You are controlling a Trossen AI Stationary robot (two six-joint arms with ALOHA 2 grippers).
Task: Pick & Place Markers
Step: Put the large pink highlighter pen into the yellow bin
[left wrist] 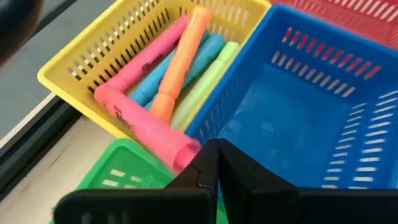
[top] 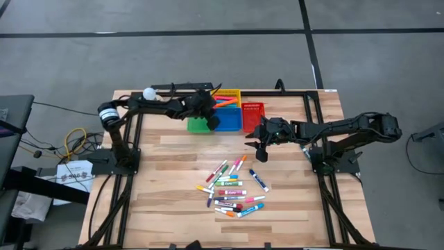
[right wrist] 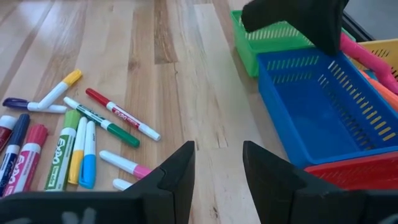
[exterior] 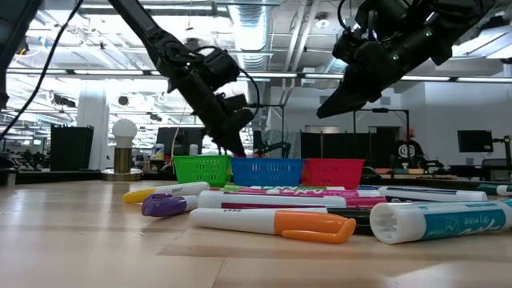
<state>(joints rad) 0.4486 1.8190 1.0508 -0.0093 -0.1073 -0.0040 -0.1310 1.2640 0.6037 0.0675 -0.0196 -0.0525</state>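
Observation:
Several markers point(top: 232, 189) lie loose on the wooden table near its middle and also show in the right wrist view point(right wrist: 74, 137). Four small baskets stand at the far side: green point(top: 199, 124), blue point(top: 227, 119), red point(top: 253, 114) and yellow point(top: 229, 97). The yellow basket point(left wrist: 81, 62) holds orange, blue, green and pink markers. My left gripper point(left wrist: 211, 165) hovers over the green and blue baskets, shut and empty. My right gripper point(right wrist: 217, 162) hangs open above the table between the loose markers and the baskets, with nothing between its fingers. My left gripper has its two fingers beside one end of a pink marker, not holding it. The fingers come slanting down from the table's left. The marker lies ahead of them, clear of the table. Its far end point(left wrist: 109, 99) reaches over the yellow basket's rim.
The four baskets stand close together in a block. A black frame point(top: 312, 125) runs around the table's edges. A white bulb point(top: 148, 92) sits at the far left. Bare wood lies left of the loose markers point(right wrist: 124, 37).

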